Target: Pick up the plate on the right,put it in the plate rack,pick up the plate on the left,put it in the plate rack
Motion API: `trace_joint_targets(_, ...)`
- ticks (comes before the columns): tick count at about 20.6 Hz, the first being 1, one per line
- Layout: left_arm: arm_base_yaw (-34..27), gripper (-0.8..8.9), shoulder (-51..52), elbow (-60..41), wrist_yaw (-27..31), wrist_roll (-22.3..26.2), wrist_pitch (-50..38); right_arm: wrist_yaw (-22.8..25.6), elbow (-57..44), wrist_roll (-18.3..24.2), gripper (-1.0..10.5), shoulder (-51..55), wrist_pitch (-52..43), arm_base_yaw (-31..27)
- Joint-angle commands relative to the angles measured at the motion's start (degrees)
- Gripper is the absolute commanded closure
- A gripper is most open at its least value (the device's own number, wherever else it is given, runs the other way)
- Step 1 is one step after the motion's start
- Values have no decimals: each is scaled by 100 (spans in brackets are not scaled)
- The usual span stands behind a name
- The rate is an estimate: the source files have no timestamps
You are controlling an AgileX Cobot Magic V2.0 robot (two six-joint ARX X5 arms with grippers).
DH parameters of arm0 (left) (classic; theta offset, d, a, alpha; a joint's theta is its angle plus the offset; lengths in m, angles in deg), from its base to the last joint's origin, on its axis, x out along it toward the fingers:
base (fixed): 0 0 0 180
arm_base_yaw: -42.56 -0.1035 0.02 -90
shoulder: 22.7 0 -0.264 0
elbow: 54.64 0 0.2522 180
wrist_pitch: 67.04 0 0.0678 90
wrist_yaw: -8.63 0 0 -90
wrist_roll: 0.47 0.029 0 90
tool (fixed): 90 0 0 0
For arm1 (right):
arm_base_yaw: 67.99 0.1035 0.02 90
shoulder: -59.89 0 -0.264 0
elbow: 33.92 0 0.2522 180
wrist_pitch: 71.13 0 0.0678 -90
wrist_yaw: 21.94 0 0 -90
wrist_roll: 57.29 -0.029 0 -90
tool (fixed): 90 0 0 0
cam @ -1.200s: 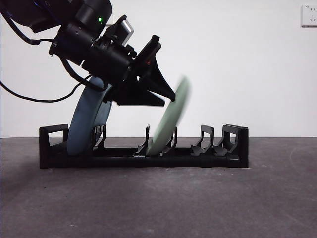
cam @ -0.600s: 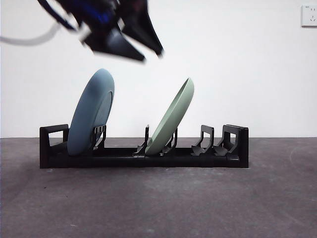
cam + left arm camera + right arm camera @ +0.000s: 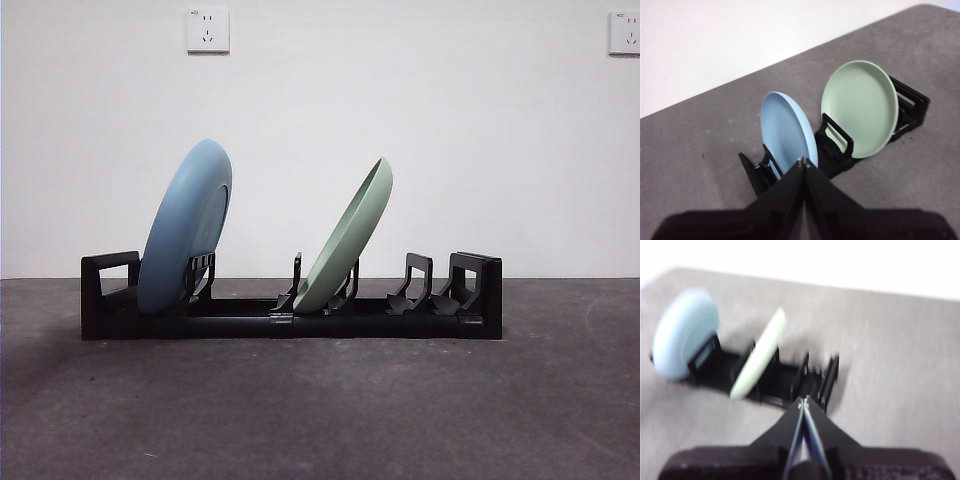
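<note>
The grey surface [image 3: 320, 400] stretches wide and now carries nothing but the job itself: the arm that loomed over the rack a second ago, then lifted away half a second back, has gone clean out of the front view! The plate rack [image 3: 290, 322] sits long and low across the middle, and both plates are in it. The blue plate [image 3: 185, 230] stands at the left end, tipped slightly rightward against its prongs, and the green plate [image 3: 345, 238] leans harder to the right in a middle slot, no longer blurred with motion as it was a second ago — it looks settled. Two slots on the right stay unfilled. By my read the task is done, nothing left to fetch. The left gripper [image 3: 804, 162] hangs above and back from the rack, fingers together and holding nothing; the right gripper [image 3: 803, 402] is likewise pulled off, fingers pressed together, though its view is smeared. Two wall sockets [image 3: 207, 29] now show behind.
</note>
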Motion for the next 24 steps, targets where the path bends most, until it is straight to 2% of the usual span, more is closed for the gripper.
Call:
trace_joint_targets(1,-7,821,330,-332,9,11,-66,39,-787,-229,962,627,-597,13)
trace_joint_targets(4,-2,821,866,-1023,-4,-273,-302,153,-1746,-391,962,1460,-1174,13)
trace_joint_targets(6,-2,821,1062,-1327,-74,-295,-431,175,-2039,-422,958,1663,-1185,11)
trace_joint_targets(10,-2,817,1045,-1377,-356,-863,-160,345,-2105,-1067,940,1574,-1029,7)
trace_joint_targets(12,-2,817,979,-1377,-323,-920,-17,361,-2105,-1416,940,1471,-1019,7)
trace_joint_targets(24,-2,817,570,-1377,-308,-920,122,369,-2105,-1423,940,1261,-979,7)
